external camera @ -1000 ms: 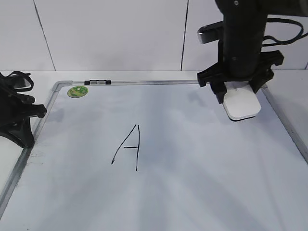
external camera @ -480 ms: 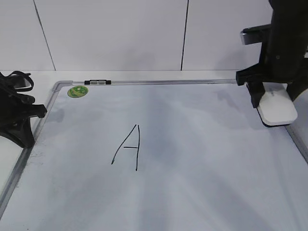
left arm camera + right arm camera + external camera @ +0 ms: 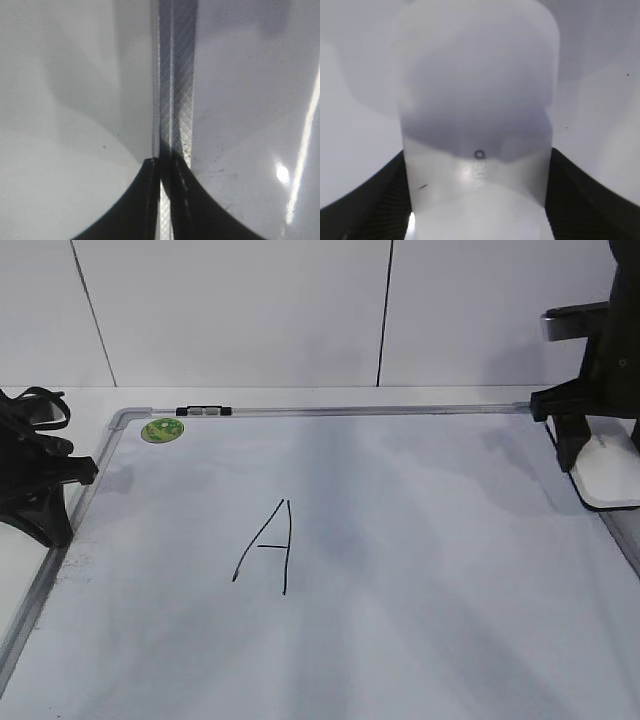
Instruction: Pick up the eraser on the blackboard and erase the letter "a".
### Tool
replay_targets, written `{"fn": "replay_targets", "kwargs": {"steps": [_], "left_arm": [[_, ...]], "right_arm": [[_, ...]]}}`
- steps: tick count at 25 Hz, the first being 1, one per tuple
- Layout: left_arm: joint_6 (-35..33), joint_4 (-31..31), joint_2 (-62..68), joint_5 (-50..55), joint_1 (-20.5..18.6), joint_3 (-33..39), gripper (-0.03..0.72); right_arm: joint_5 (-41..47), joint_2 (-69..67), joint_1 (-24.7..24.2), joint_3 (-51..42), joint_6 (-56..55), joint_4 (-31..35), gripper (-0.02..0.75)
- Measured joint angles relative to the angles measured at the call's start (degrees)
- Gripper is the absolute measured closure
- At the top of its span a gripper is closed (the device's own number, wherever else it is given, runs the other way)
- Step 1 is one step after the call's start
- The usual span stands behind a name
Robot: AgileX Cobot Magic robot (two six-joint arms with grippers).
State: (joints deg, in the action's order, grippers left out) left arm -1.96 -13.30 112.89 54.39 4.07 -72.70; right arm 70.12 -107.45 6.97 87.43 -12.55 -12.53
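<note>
The blackboard (image 3: 400, 570) is a large white board with a grey frame. A tall capital "A" (image 3: 268, 545) is drawn left of its middle; no small letter "a" shows. My right gripper (image 3: 600, 465) is shut on the white eraser (image 3: 608, 478) at the board's right edge, far from the "A". The right wrist view shows the eraser (image 3: 475, 125) filling the frame between the black jaws (image 3: 477, 200). My left gripper (image 3: 40, 480) rests at the board's left edge, shut and empty (image 3: 165, 175) over the frame strip (image 3: 175, 75).
A round green magnet (image 3: 161, 430) lies at the board's far left corner, beside a small black-and-white clip (image 3: 202, 411) on the top frame. A white wall stands behind the table.
My right gripper has carried the eraser to the right, from the board's upper right area to its right edge. The left arm has not moved.
</note>
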Motion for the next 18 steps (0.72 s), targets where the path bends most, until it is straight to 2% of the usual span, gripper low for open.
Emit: {"fn": "replay_targets", "kwargs": {"steps": [5, 18], "left_arm": [[0.0, -0.04, 0.0, -0.23, 0.0, 0.0, 0.654], [-0.21, -0.25, 0.0, -0.58, 0.0, 0.0, 0.653]], "right_arm": [[0.0, -0.71, -2.22, 0.0, 2.15, 2.44, 0.167], [-0.11, -5.55, -2.68, 0.0, 5.26, 5.4, 0.167]]}}
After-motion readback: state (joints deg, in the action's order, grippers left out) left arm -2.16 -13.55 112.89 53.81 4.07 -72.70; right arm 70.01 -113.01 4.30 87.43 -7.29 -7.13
